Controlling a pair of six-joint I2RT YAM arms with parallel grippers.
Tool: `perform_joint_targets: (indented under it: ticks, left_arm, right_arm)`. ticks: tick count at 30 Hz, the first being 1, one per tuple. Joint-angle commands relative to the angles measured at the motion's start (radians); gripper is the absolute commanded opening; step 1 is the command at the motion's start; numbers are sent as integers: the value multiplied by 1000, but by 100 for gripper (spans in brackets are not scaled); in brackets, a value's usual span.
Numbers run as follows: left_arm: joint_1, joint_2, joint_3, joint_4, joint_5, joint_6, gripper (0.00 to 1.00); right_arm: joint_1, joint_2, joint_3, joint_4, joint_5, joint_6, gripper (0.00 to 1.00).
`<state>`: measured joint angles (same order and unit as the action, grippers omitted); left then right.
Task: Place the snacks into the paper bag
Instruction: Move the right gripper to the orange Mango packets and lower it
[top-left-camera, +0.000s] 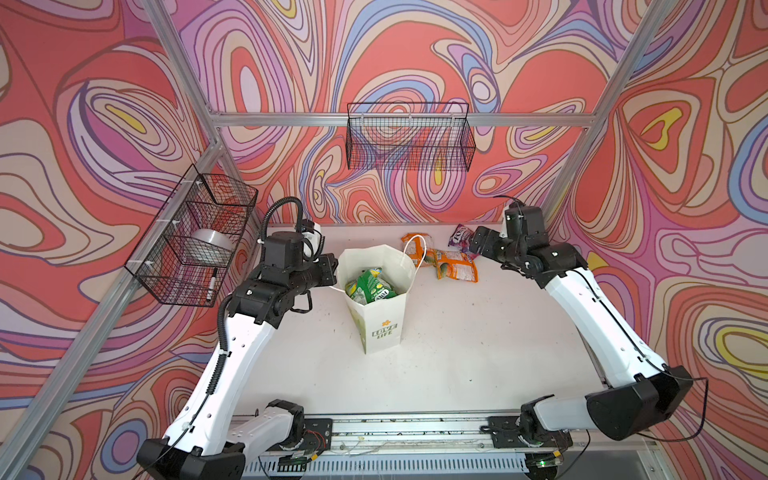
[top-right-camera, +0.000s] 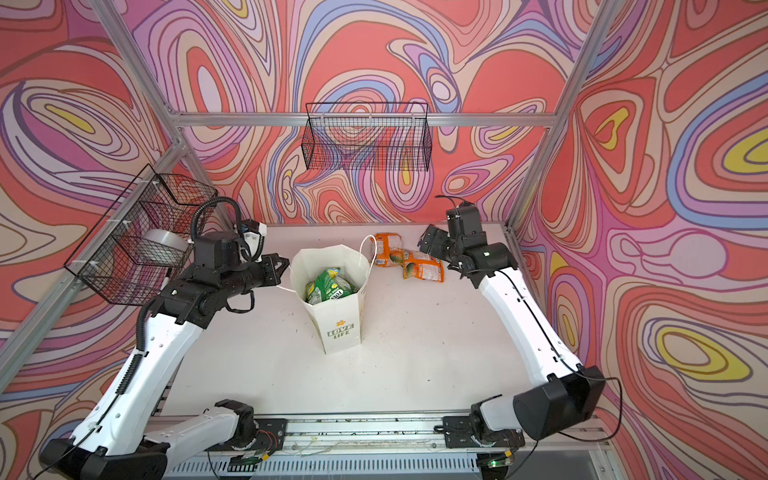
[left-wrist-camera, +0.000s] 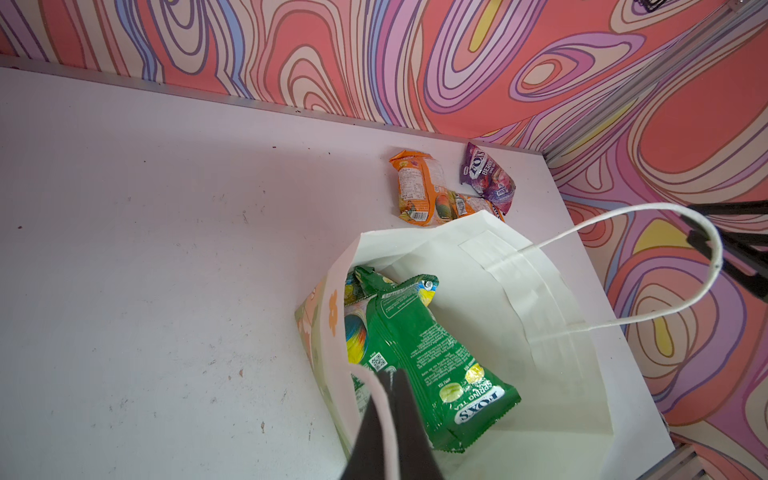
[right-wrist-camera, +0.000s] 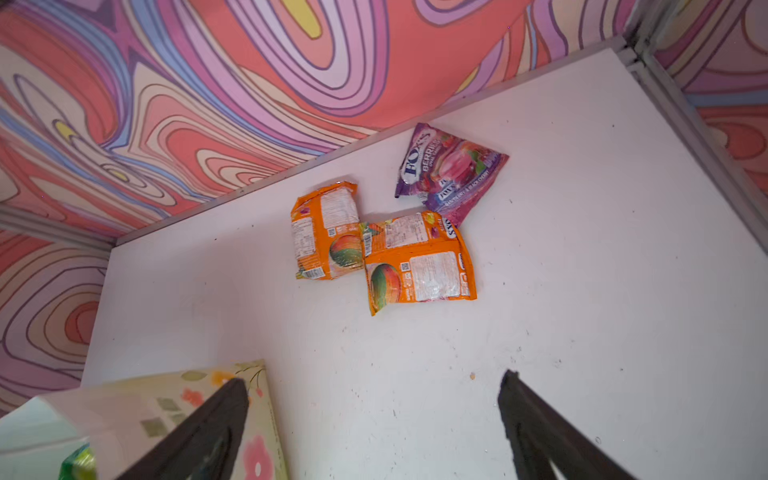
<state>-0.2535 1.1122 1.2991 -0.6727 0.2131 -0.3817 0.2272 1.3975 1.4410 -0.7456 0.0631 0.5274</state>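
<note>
Counter (top-left-camera: 457, 353): white, scuffed.
Snacks (right-wrist-camera: 419, 257): three far right; likely light, slippery; pinch a sealed edge.
Left end effector (left-wrist-camera: 390, 374): clamped on paper bag's (left-wrist-camera: 519, 332) handle (left-wrist-camera: 384, 419).
Right end effector (right-wrist-camera: 374, 377): apart, empty.

Both arms share one build in both top views: long white tapered shells for the links, joined by chunky matt-black joint housings. The left arm (top-left-camera: 237, 357), at the left of the frame, carries a ribbed black hose (top-left-camera: 220, 328) fastened with white ties; the hose arches over its black wrist camera block (top-left-camera: 283, 249), and small dark holes dot the white shell. The right arm (top-left-camera: 602, 328), at the right of the frame, has a thin black cable (top-left-camera: 706, 395) along its shell that hangs in a loose loop past a large rounded black elbow cap (top-left-camera: 623, 409). Black plates (top-left-camera: 318, 430) sit under each base, with thin coloured wires beside them. In the wrist views the jaws are dark, flat, tapering blades.
</note>
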Motion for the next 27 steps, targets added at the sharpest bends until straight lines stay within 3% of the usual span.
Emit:
perform_joint_targets:
  ticks: [1,6,17,27]
  left_arm:
    - [7,-11,2,8,8,-8,0]
    - [8,-9,5,2,-11,1,0]
    - [8,-6,-1,13,6,2,0]
    - [10,-2,9,1,5,9,0]
  right_arm:
    - [-51,21,-114,162,-121,53,98]
    - [-110,134,-195,247,-180,64,98]
    - [-118,405,-233,408,-223,32,98]
    - [-120,596,-20,322,-158,-28,98]
